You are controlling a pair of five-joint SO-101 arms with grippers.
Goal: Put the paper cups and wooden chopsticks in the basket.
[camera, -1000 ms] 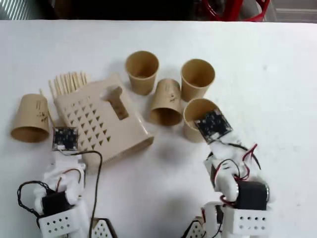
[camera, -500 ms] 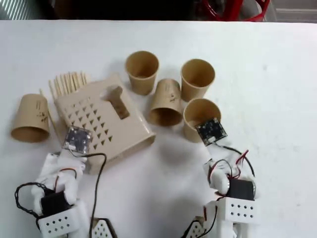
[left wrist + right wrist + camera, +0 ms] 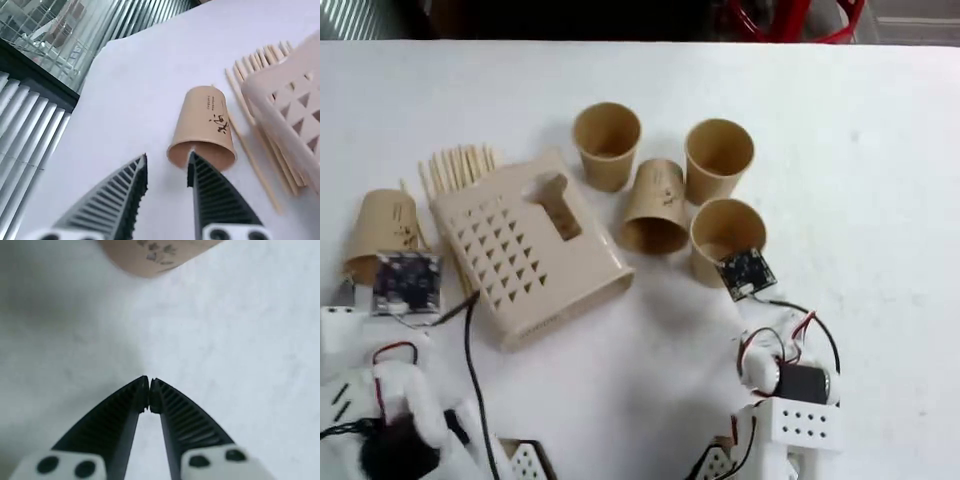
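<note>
The left wrist view shows the left gripper (image 3: 167, 159) spread apart at the mouth of the tipped cup (image 3: 205, 130), which lies at the basket's (image 3: 525, 245) 9 o'clock, with the chopsticks (image 3: 460, 165) at its 11. The right wrist view shows the right gripper (image 3: 149, 385) pressed together over the table (image 3: 240, 340).

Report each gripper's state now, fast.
Left gripper: open, holding nothing, jaws at the mouth of the tipped paper cup.
Right gripper: shut, empty, over the table.
</note>
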